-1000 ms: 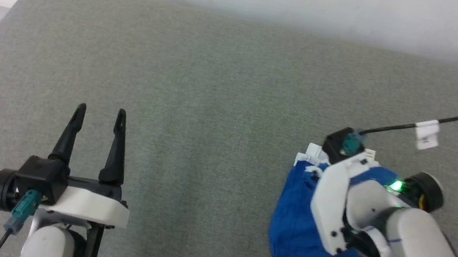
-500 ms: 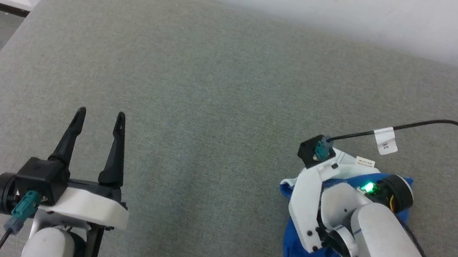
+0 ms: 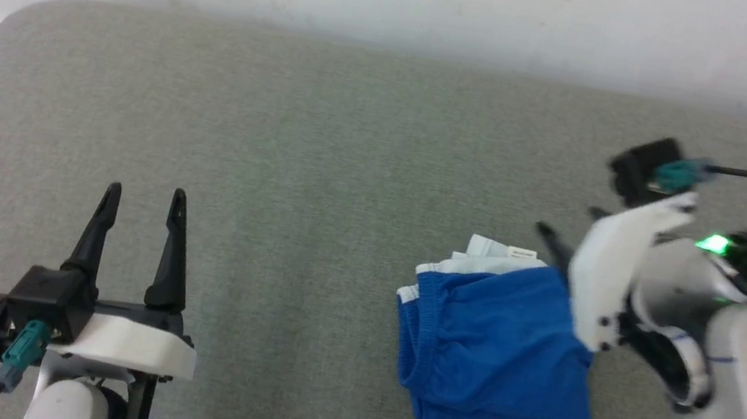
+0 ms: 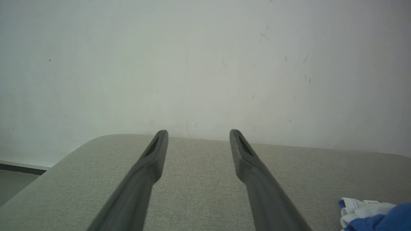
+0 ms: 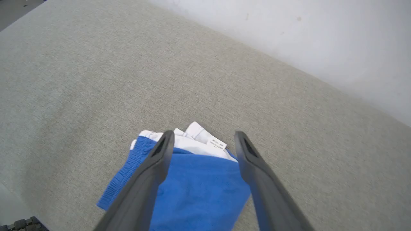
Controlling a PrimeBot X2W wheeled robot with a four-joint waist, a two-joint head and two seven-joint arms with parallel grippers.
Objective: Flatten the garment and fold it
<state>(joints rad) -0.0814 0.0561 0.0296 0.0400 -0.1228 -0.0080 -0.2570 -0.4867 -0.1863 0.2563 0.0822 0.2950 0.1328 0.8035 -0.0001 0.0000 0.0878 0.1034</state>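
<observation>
Jaws parted on right arm (image 3: 745,393), angled down above folded garment (image 3: 495,344).

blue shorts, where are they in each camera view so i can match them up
Head view: the shorts lie right of centre, lower half, on the grey surface.
Left wrist view: the shorts fill the bottom right corner, cut by the frame.
Right wrist view: the shorts sit bottom centre, beneath the open right gripper.
Shared landmark: the small white tag at their white edge.
</observation>
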